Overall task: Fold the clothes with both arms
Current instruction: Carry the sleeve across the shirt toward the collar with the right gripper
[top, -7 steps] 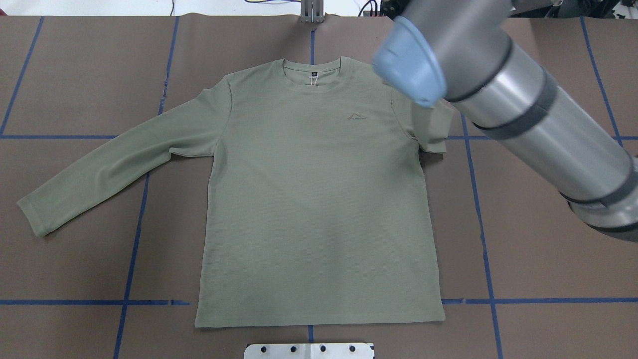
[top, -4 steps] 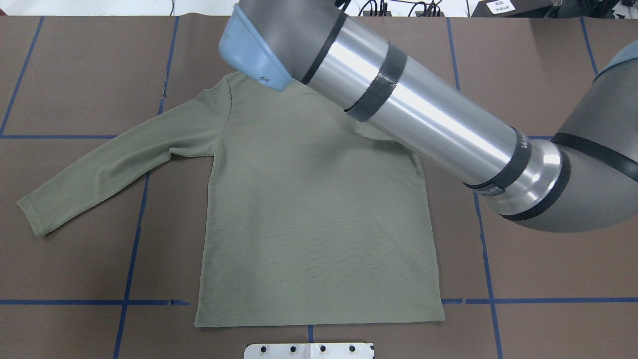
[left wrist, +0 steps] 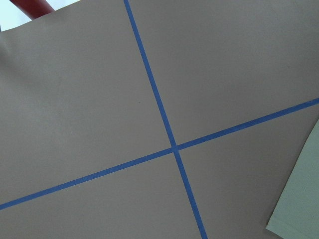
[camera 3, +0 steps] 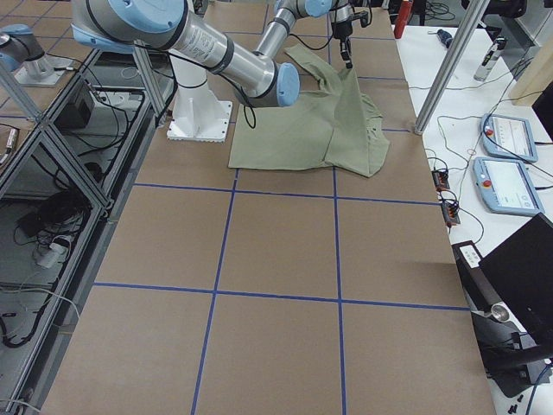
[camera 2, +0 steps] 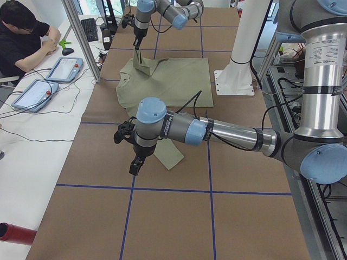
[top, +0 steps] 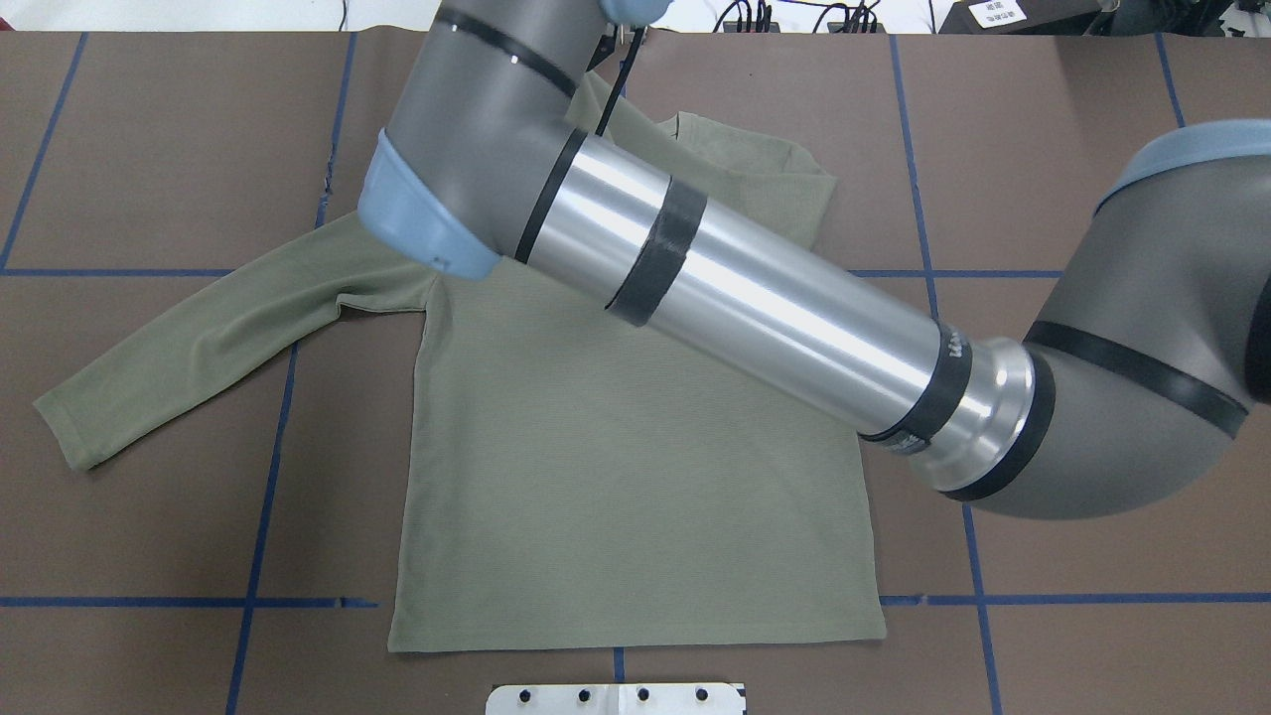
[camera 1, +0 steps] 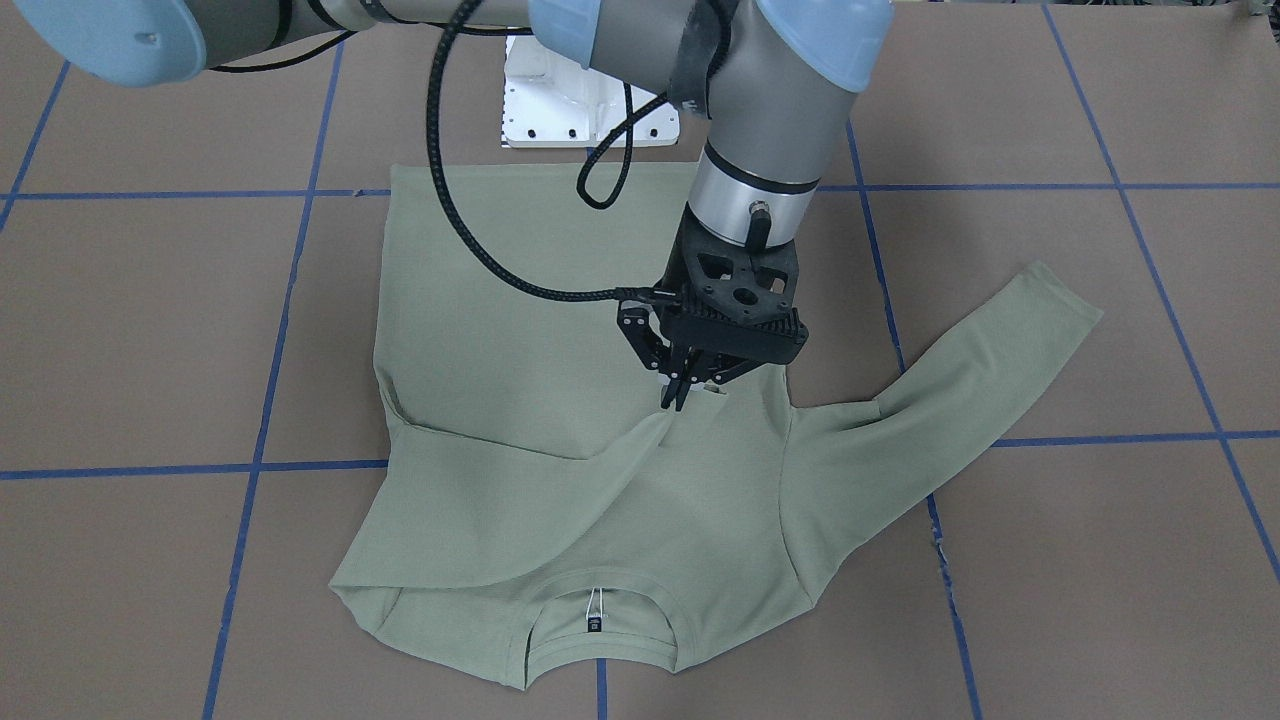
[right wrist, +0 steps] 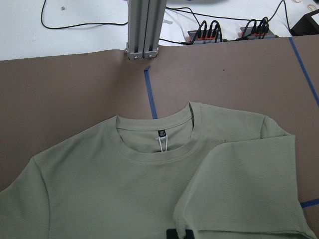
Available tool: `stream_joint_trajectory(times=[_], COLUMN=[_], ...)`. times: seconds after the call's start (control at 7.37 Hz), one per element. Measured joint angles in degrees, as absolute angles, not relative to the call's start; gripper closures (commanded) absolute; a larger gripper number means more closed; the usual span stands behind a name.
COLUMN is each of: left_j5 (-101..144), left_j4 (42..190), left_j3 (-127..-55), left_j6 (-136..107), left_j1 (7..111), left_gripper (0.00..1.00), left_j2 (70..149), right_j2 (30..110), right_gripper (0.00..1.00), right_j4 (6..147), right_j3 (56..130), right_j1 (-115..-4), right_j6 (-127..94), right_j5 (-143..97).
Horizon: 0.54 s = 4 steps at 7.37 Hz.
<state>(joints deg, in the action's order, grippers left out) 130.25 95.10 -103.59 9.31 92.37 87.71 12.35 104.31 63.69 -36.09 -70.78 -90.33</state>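
1. Nearest the robot, the hem (top: 635, 636) of the shirt (top: 616, 497) lies flat on the worktop (top: 1092, 645), at the end opposite the collar (camera 1: 600, 662). The body above it looks smooth.
2. Out to the collar's left, the left sleeve (top: 199, 348) is stretched out, not yet folded. The left pincer (camera 2: 133, 169) hovers over bare worktop just beside that sleeve's cuff (camera 2: 172, 160). Only a side view shows it, so I cannot tell whether it is spread or pressed together.
3. Between hem and collar, the right pincer (camera 1: 675, 398) is pinched on the cuff (camera 1: 703, 392) of the right sleeve (camera 1: 500, 510), well above the chest. The sleeve slants up to it from the shoulder beside the collar.
4. Farthest out, the collar lies open-side up, and the shoulder on its right is creased and drawn inward.
5. What could go wrong:
   - Pulling the cuff further from the collar's right side would likely drag that shoulder along and skew the body (the crease suggests the cloth is already taut).
   - The grip is on the cuff's edge only, so a quick move could let it slip out.
   - Letting go from this height may leave the cuff crumpled.
   - The cable (camera 1: 470, 240) loops low over the shirt and might snag.
   - If the left pincer brings its sleeve inward while the right arm (top: 745, 298) spans the chest, the two could collide.
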Motion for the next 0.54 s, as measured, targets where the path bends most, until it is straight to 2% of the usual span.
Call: stream_joint_trajectory(times=[0.14, 0.27, 0.54], left_j5=[130.3, 130.3, 130.3], left_j4=[95.1, 95.1, 95.1], left_j3=[-103.5, -103.5, -103.5], left_j6=[9.3, 9.3, 9.4], left_j1=[92.4, 92.4, 92.4], left_gripper=[0.0, 0.0, 0.0], left_j2=[87.7, 87.7, 87.7], right_j2=[12.4, 12.3, 11.8], right_gripper=[0.48, 0.01, 0.0], right_j4=[102.0, 99.0, 94.2], right_j3=[61.8, 59.7, 55.7], right_j1=[-35.0, -34.4, -34.2], right_j6=[-71.1, -71.8, -72.1], right_j5=[-89.3, -88.8, -88.0])
